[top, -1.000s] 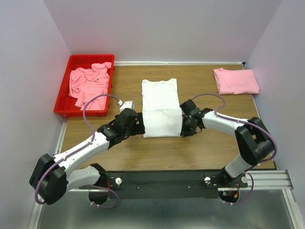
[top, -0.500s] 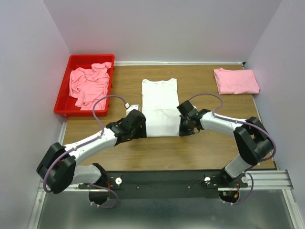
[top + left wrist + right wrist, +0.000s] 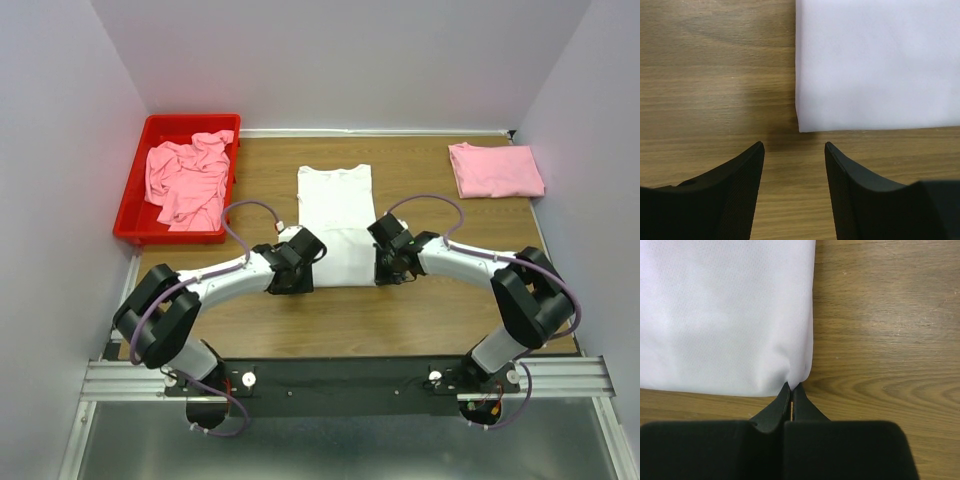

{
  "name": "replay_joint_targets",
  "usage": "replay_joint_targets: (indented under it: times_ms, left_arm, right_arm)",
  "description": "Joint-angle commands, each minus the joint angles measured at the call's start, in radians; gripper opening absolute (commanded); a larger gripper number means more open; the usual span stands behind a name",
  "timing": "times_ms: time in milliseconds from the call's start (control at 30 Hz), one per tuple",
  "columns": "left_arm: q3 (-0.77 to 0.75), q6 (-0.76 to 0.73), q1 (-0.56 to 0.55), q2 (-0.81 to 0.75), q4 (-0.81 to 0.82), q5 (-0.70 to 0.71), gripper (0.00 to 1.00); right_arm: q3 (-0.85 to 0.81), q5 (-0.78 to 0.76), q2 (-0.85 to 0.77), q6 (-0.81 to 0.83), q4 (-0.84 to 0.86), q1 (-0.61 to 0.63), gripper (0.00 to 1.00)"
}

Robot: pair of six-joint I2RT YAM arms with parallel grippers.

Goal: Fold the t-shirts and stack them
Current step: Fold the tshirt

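A white t-shirt, folded into a long strip, lies on the wooden table with its neck at the far end. My left gripper is open just short of the shirt's near left corner, touching nothing. My right gripper is shut on the shirt's near right corner, which puckers between the fingers. A folded pink t-shirt lies at the far right. Crumpled pink t-shirts fill the red bin.
The red bin stands at the table's far left, beside the left wall. White walls close in the table on three sides. The metal rail with the arm bases runs along the near edge.
My left arm has swung right and its gripper now sits at the shirt's near left corner. My right gripper has closed on the near right corner.
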State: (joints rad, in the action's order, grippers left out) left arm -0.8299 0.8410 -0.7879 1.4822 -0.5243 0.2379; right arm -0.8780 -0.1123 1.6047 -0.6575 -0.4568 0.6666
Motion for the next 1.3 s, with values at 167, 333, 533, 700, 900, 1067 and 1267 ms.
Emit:
replay_joint_targets:
  times_ms: [167, 333, 533, 700, 900, 1067, 1267]
  left_arm:
    - [-0.044, 0.127, -0.005, 0.050, -0.025, 0.058, 0.58]
    - [-0.044, 0.158, -0.004, 0.044, -0.014, 0.077, 0.56]
    - [-0.058, 0.170, -0.004, 0.066, -0.022, 0.089, 0.52]
    - [-0.067, 0.165, -0.004, 0.104, -0.029, 0.089, 0.51]
    - [-0.066, 0.158, -0.005, 0.151, -0.006, 0.077, 0.49]
    - [-0.071, 0.148, -0.005, 0.176, -0.002, 0.063, 0.42]
    - [-0.069, 0.136, -0.005, 0.196, -0.003, 0.041, 0.21]
  right_arm:
    - [0.091, -0.092, 0.032, 0.065, -0.069, 0.008, 0.01]
    - [0.106, -0.078, 0.037, 0.075, -0.056, 0.008, 0.01]
    - [0.116, -0.063, 0.034, 0.081, -0.039, 0.010, 0.01]
    - [0.128, -0.056, 0.027, 0.084, -0.031, 0.008, 0.01]
    - [0.139, -0.056, 0.020, 0.087, -0.026, 0.008, 0.01]
    - [0.143, -0.055, 0.009, 0.090, -0.023, 0.008, 0.01]
    - [0.143, -0.049, 0.012, 0.093, -0.023, 0.008, 0.01]
